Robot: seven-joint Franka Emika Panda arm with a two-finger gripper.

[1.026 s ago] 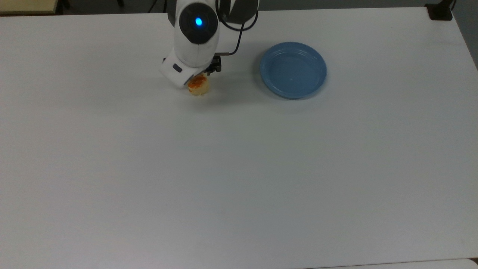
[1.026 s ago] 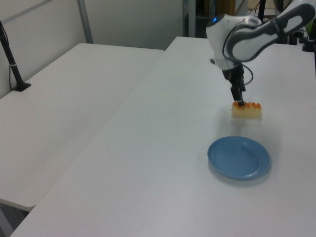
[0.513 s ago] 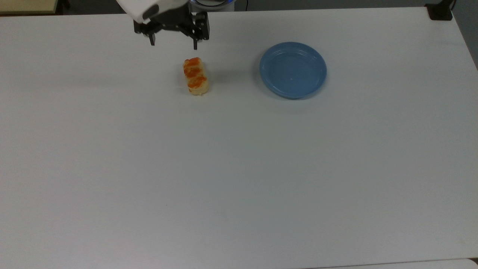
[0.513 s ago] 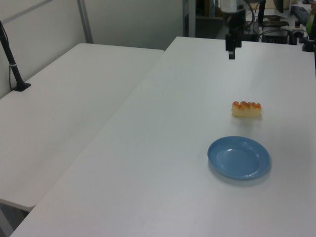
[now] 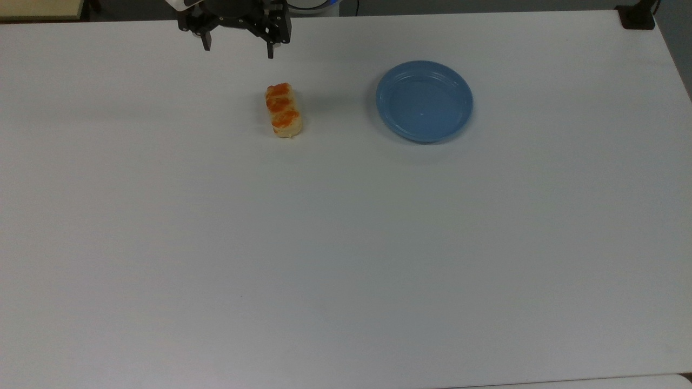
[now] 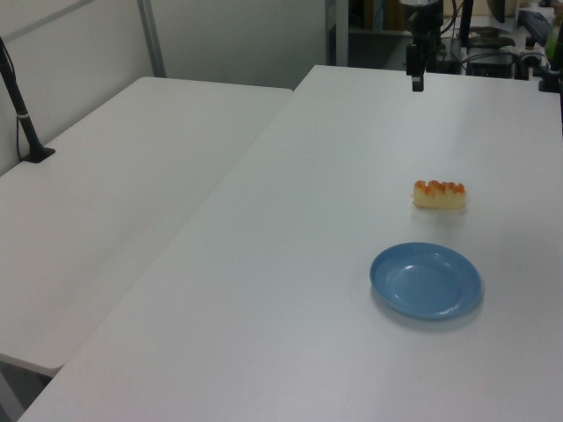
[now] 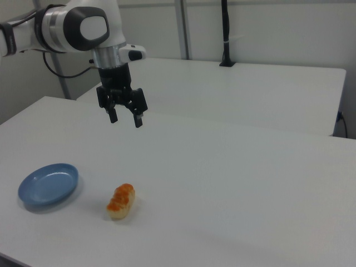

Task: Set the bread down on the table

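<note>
The bread [image 5: 283,109] is seen lying flat on the table [image 5: 346,243], well apart from the blue plate [image 5: 424,101], so the placing step is judged still to be done. The end effector [image 7: 125,117] is held above the table, released and empty. Its height is disclosed in the right view, while its spread fingers are flattened in the top view.
</note>
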